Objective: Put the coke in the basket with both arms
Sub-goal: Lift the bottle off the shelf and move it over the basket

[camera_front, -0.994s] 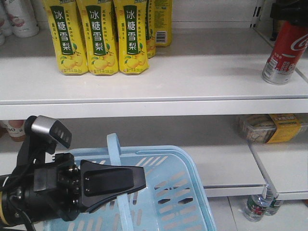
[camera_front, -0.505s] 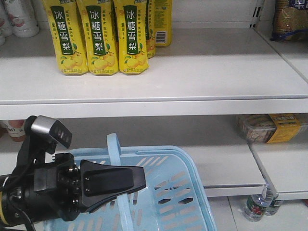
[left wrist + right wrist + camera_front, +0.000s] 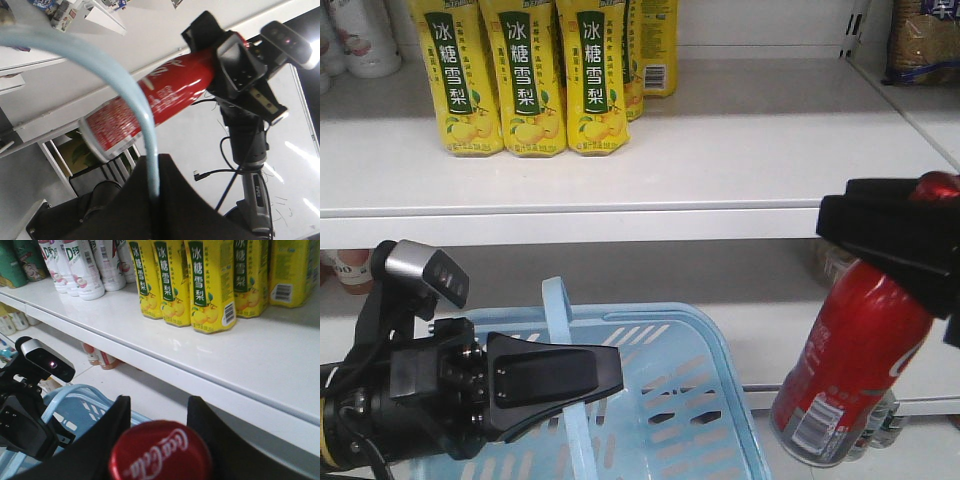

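The right gripper's fingers clamp the coke's neck, right of the basket. The left gripper's fingers grip its handle.

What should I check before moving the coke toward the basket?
1. Coke gripped: ok, right end effector shut near its cap.
2. Basket held: ok, left end effector shut on the handle.
3. Coke above basket: not ok, it hangs right of the rim.
4. Coke upright: not ok, tilted.
5. Basket floor free: cannot tell, left end effector hides part.
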Robot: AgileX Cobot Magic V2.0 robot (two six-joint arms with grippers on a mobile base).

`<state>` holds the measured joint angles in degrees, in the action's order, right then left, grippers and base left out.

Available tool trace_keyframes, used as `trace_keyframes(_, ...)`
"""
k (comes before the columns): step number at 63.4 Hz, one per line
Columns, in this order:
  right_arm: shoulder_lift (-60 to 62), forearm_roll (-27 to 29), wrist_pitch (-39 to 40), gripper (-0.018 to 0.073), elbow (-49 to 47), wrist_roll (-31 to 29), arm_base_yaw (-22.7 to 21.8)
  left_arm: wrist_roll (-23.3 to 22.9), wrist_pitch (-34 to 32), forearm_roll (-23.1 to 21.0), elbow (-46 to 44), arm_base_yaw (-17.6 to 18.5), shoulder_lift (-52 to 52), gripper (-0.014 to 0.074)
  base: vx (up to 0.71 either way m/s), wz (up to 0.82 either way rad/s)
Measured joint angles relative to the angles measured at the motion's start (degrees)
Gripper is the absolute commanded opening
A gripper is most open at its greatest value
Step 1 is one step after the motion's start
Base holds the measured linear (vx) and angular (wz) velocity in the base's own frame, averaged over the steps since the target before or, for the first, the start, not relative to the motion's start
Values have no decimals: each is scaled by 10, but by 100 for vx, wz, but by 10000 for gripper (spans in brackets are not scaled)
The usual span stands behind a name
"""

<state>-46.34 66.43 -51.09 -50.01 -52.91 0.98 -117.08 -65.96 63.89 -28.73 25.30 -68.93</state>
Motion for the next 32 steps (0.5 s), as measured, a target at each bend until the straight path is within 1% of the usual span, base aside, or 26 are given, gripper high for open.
trace_keyframes(7,-19,105,13,-5,65,-82,0,0,0,0,0,0,0,-7,0,0)
trace_keyframes(12,-35,162,14,-5,91,-132,0,0,0,0,0,0,0,-7,0,0)
trace_keyframes(15,-45,190,11,-5,100,-150,0,0,0,0,0,0,0,-7,0,0)
trace_keyframes(21,-63,219,7,-5,108,-174,4,0,0,0,0,0,0,-8,0,0)
trace_keyframes(24,-74,225,12,-5,108,-180,15,0,0,0,0,0,0,-8,0,0)
trace_keyframes(32,-98,233,41,-5,108,-201,77,0,0,0,0,0,0,-8,0,0)
